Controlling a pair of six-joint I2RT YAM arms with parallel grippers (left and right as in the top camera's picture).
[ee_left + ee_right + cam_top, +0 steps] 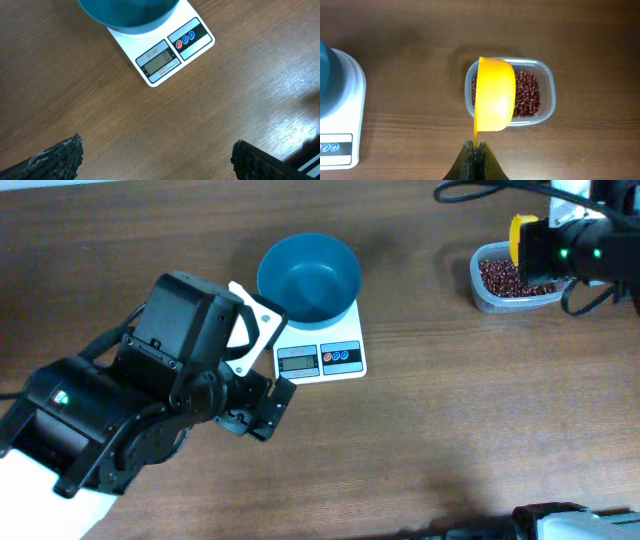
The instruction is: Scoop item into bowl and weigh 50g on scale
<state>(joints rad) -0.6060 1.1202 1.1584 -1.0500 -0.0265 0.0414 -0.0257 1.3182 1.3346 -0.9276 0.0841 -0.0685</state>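
Right gripper (479, 150) clamps the yellow plastic scoop (494, 95) by its handle, left gripper (157, 160) gapes open; tiny reddish-brown beans (527, 95) look light, spill-prone.

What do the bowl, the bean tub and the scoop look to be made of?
The bowl is probably plastic: it is an even teal colour with a soft, low sheen. The tub looks like plastic, with a pale, cloudy wall. The scoop also seems plastic, with a smooth yellow-orange surface and a thin edge.
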